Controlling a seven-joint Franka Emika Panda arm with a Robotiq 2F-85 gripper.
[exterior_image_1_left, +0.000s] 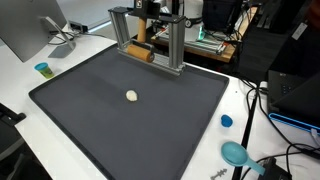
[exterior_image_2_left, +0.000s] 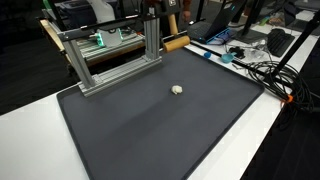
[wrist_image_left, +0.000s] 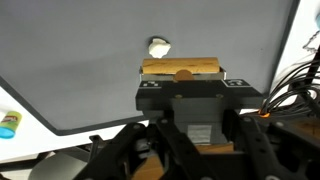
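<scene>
1. In the wrist view the gripper (wrist_image_left: 183, 82) enters from the near edge. Its jaws are closed on the handle of a wooden cylinder (wrist_image_left: 182, 68), which lies crosswise at the fingertips.
2. Just beyond the cylinder and slightly left, a small white lump (wrist_image_left: 158, 46) rests on the dark mat (wrist_image_left: 80, 60), touching neither.
3. In both exterior views the cylinder is held in the air beside the metal frame (exterior_image_1_left: 176, 45). The lump lies nearer, around mid-mat.
</scene>
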